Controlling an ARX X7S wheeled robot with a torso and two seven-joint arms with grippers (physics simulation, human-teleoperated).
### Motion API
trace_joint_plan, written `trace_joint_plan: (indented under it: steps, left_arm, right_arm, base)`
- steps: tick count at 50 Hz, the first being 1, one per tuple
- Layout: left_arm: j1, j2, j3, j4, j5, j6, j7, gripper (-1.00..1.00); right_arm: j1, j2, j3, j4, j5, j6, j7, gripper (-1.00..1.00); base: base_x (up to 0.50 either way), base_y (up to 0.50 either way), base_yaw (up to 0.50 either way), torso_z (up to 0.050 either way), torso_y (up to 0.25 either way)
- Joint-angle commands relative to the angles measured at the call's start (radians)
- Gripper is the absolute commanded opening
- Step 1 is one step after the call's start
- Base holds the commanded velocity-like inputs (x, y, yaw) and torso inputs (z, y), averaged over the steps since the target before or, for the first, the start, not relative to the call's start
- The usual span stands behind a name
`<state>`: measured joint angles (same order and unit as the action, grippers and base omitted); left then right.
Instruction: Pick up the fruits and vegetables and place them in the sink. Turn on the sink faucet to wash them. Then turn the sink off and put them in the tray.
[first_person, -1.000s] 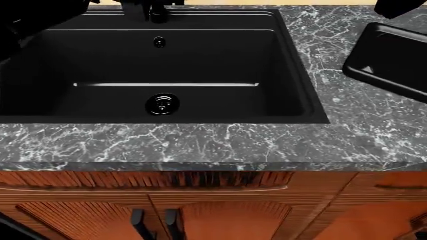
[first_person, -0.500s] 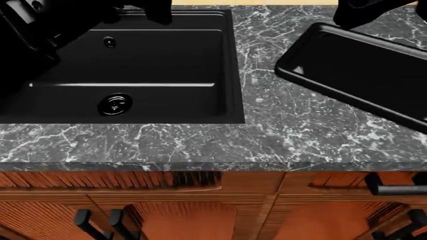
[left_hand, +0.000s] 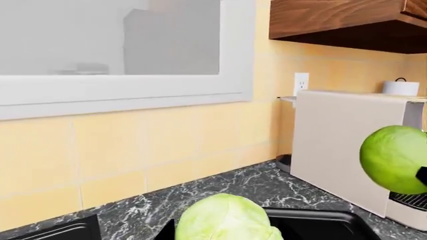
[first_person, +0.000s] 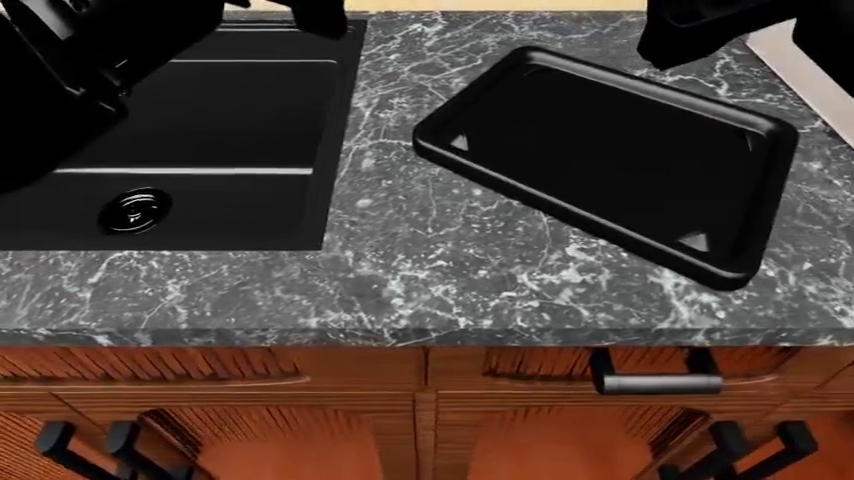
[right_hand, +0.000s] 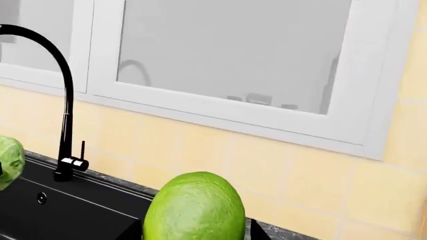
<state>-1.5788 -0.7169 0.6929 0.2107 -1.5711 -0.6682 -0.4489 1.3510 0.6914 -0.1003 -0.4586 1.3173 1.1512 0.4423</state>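
left gripper (first_person: 54, 60): over sink (first_person: 227, 110), holds leafy sprout ball (left_hand: 227, 220) | faucet (right_hand: 63, 100): far sink rim | tray (first_person: 747, 260): bare, right of sink | right gripper (first_person: 707, 25): above tray's far edge, holds lime (right_hand: 195, 207)

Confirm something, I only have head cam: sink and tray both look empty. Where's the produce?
Observer: Right wrist view shows the lime between the right claw fingers, off the counter.
Operator: And the sprout?
Observer: Left wrist view has the leafy ball at the left claw, also aloft.
Operator: Faucet visible anywhere?
Observer: Yes, right wrist view: the faucet stands upright by the window wall, spout end cut off by the frame.
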Motion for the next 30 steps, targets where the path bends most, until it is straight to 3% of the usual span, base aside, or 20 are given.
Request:
trace_joint_plan:
  steps: [1, 10, 15, 21, 30]
  left_arm:
    - [-0.009, 0.005, -0.004, -0.008, -0.007, 0.004, -0.009, -1.00]
    - [-0.016, 0.006, -0.005, -0.014, -0.012, 0.001, -0.009, -1.00]
    - [-0.061, 0.044, 0.019, -0.089, 0.008, -0.026, 0.042, -1.00]
    - [-0.151, 0.147, 0.092, -0.282, 0.099, -0.062, 0.188, -1.00]
    - [-0.299, 0.371, 0.246, -0.737, 0.300, -0.044, 0.523, -1.00]
  right_arm:
    - [-0.011, -0.008, 0.001, -0.003, -0.004, -0.008, 0.005, -1.00]
    - [-0.027, -0.017, 0.001, -0.012, 0.009, -0.014, 0.017, -1.00]
    - [-0.042, -0.013, 0.013, -0.012, 0.056, 0.011, 0.085, -1.00]
    - [-0.090, 0.003, 0.017, 0.014, 0.080, 0.040, 0.177, -1.00]
    - [-0.131, 0.016, 0.014, 0.047, 0.109, 0.071, 0.260, -1.00]
  base:
    - [0.18, -0.44, 0.00, 0.000, 0.000]
    - [0.38, -0.31, 0.00, 0.000, 0.000]
    - [0.00, 0.00, 0.00, 0.000, 0.000]
    - [0.00, 0.00, 0.00, 0.000, 0.000]
    - [0.00, 0.00, 0.00, 0.000, 0.000]
